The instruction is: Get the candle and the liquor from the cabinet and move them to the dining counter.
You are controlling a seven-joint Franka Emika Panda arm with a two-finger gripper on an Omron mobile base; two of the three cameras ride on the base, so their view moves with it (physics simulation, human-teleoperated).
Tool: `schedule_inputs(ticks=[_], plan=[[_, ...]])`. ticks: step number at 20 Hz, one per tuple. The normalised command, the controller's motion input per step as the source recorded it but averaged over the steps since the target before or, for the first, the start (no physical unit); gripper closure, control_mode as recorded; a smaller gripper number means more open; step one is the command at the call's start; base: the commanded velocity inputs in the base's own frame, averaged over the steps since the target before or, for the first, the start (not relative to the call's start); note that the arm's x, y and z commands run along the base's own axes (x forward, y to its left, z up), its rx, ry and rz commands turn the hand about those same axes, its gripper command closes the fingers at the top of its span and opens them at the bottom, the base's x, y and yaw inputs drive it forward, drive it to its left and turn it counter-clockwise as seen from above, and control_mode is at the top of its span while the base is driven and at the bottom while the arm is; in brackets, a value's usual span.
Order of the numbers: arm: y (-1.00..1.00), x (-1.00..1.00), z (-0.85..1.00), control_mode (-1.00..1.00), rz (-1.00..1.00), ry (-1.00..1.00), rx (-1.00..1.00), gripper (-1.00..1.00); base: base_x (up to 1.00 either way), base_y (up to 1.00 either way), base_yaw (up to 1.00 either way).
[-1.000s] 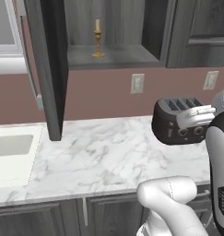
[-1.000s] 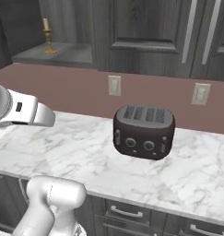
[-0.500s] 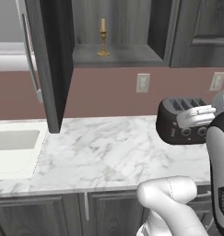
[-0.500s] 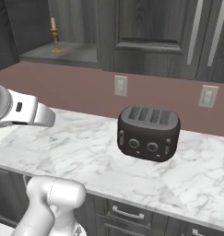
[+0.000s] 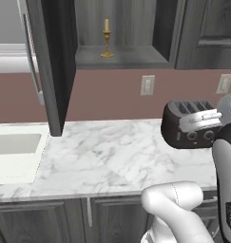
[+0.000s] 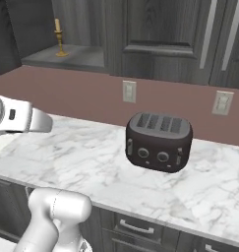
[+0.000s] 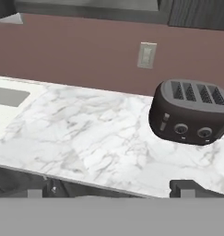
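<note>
The candle is seen standing upright on the shelf of the open cabinet, toward the left of the shelf, well above the marble worktop. The liquor is not made out on the visible part of the shelf, and the dining counter lies outside these pictures. In the hand view the two dark finger tips are set far apart at the bottom edge with nothing between them — the jaws are spread wide and nothing is held.

Several risks are judged from this layout. The cabinet door is swung out to the left of the opening, so a rising arm could be caught on its edge if the approach is made from that side. The candle is tall and slim on a small round foot — a glancing touch from one finger could tip it over on the shelf or knock it off onto the worktop. The toaster sits just beside the arm's forearm and could be brushed when the arm is swung upward. A grip taken on the wax rather than the brass holder could slip.
</note>
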Motion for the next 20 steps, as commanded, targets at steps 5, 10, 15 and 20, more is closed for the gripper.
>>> schedule_inputs(ticks=[5, 10, 15, 20], plan=[[0.2, -0.01, 0.29, -1.0, 0.01, -0.26, 0.01, -1.0, 0.0, 0.0, 0.0], [0.17, 0.0, 0.43, -1.0, 0.03, -0.2, 0.02, -1.0, 0.0, 0.0, 0.0], [0.01, 0.0, 0.53, -1.0, 0.07, -0.07, 0.04, -1.0, 0.0, 0.0, 0.0], [0.0, 0.0, 0.46, -1.0, 0.1, -0.02, 0.03, -1.0, 0.0, 0.0, 0.0]])
